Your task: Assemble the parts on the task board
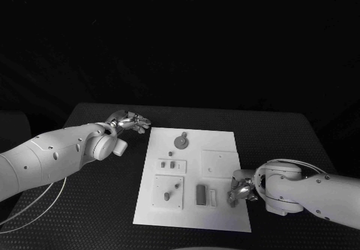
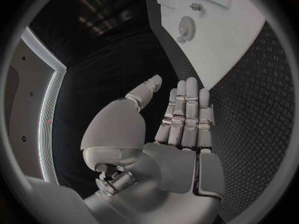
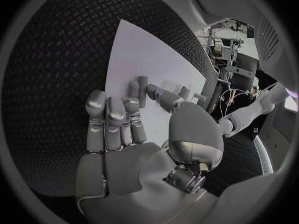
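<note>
The white task board (image 1: 217, 156) lies in the middle of the black table. On it are a grey gear (image 1: 181, 140), a grey bar (image 1: 201, 194) and several small grey pieces. My left hand (image 1: 129, 122) hovers off the board's far left corner; in the left wrist view the left hand (image 2: 177, 129) is flat, fingers straight, holding nothing, with the gear (image 2: 185, 26) ahead of it. My right hand (image 1: 241, 191) is at the board's right edge near the front. In the right wrist view a grey bar (image 3: 142, 90) sits between the right hand's (image 3: 134, 134) fingertip and thumb; whether they pinch it is unclear.
Raised white blocks (image 1: 169, 191) and square plates (image 1: 220, 161) stand on the board. A white cable (image 1: 45, 200) loops beside my left arm at the table's left edge. Bare table lies on both sides of the board.
</note>
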Tool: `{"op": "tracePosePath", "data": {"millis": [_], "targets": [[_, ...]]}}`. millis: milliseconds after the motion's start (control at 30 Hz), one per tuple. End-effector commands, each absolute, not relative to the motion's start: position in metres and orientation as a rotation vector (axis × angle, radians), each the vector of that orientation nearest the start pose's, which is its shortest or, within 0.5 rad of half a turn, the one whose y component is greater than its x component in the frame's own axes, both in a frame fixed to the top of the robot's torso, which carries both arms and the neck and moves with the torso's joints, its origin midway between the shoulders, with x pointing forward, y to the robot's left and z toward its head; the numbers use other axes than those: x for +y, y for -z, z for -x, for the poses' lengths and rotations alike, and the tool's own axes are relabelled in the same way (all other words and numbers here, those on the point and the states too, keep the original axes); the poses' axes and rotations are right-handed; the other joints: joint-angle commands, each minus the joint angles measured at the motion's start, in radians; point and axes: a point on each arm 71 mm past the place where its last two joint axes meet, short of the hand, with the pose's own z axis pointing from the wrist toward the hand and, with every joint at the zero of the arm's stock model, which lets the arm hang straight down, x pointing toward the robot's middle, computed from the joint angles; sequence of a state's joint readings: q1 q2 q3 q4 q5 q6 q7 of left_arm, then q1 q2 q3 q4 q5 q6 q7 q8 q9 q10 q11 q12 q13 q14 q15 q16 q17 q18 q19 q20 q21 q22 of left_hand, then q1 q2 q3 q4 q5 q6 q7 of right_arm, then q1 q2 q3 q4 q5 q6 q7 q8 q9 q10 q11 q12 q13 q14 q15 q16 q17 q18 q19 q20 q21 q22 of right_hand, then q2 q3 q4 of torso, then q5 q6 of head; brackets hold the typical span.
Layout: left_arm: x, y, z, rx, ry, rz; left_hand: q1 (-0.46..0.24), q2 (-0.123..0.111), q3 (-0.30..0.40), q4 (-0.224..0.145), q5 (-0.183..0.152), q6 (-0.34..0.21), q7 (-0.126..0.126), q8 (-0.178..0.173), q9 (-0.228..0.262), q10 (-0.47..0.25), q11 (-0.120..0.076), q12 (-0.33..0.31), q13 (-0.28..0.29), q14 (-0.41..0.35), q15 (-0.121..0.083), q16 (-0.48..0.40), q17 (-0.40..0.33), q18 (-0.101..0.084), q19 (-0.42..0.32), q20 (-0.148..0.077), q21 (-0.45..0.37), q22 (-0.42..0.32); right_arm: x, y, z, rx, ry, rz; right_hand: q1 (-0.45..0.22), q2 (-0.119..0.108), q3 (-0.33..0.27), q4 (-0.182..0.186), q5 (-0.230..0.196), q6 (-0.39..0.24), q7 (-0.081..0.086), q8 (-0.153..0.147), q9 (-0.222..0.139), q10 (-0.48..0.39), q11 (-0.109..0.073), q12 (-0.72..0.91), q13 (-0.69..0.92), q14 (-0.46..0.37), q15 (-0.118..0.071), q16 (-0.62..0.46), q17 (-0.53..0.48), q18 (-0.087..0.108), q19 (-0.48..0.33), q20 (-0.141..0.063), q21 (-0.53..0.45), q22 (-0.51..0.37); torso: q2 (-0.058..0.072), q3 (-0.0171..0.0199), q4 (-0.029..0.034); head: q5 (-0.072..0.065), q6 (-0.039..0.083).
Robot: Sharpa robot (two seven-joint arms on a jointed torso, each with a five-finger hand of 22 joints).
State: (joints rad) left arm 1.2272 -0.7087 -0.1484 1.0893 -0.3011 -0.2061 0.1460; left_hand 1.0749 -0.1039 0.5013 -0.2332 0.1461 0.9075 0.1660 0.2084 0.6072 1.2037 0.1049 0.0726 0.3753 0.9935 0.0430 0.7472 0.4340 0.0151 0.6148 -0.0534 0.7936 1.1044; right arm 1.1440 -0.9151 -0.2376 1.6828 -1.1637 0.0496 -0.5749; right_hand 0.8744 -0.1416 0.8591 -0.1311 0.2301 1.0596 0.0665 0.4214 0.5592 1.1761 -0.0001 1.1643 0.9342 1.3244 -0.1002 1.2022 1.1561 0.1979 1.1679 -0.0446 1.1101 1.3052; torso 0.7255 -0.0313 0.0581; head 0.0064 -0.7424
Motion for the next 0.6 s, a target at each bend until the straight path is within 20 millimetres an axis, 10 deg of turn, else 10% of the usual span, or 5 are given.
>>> {"op": "tracePosePath", "data": {"millis": [33, 600], "targets": [[0.270, 0.234, -0.547, 1.723, 1.058, 0.939, -0.011, -0.001, 0.000, 0.006, -0.004, -0.006, 0.000, 0.002, -0.001, -0.008, 0.001, -0.003, -0.001, 0.004, 0.000, -0.005, 0.001, -0.004, 0.006, -0.002, -0.006, 0.001, -0.215, 0.302, -0.391, 2.452, -0.381, -0.212, 0.036, 0.043, 0.104, -0.101, 0.039, -0.043, 0.043, -0.196, -0.002, 0.007, -0.002, -0.004, 0.000, 0.007, -0.003, -0.002, 0.002, 0.064, 0.006, 0.001, 0.004, 0.000, 0.000, -0.0002, -0.0006, 0.000, 0.002], [0.269, 0.235, -0.547, 1.729, 1.060, 0.938, -0.010, -0.002, 0.000, 0.006, -0.004, -0.007, 0.001, 0.002, -0.001, -0.008, 0.001, -0.003, -0.001, 0.004, 0.000, -0.006, 0.002, -0.004, 0.006, -0.002, -0.007, 0.002, -0.198, 0.303, -0.388, 2.519, -0.503, -0.388, 0.020, 0.044, 0.099, -0.105, 0.077, -0.034, 0.039, -0.191, -0.010, 0.010, -0.005, -0.008, -0.001, 0.006, -0.007, -0.007, -0.001, 0.064, 0.010, 0.001, 0.005, -0.002, 0.000, -0.0022, 0.0017, -0.003, 0.005]]}}
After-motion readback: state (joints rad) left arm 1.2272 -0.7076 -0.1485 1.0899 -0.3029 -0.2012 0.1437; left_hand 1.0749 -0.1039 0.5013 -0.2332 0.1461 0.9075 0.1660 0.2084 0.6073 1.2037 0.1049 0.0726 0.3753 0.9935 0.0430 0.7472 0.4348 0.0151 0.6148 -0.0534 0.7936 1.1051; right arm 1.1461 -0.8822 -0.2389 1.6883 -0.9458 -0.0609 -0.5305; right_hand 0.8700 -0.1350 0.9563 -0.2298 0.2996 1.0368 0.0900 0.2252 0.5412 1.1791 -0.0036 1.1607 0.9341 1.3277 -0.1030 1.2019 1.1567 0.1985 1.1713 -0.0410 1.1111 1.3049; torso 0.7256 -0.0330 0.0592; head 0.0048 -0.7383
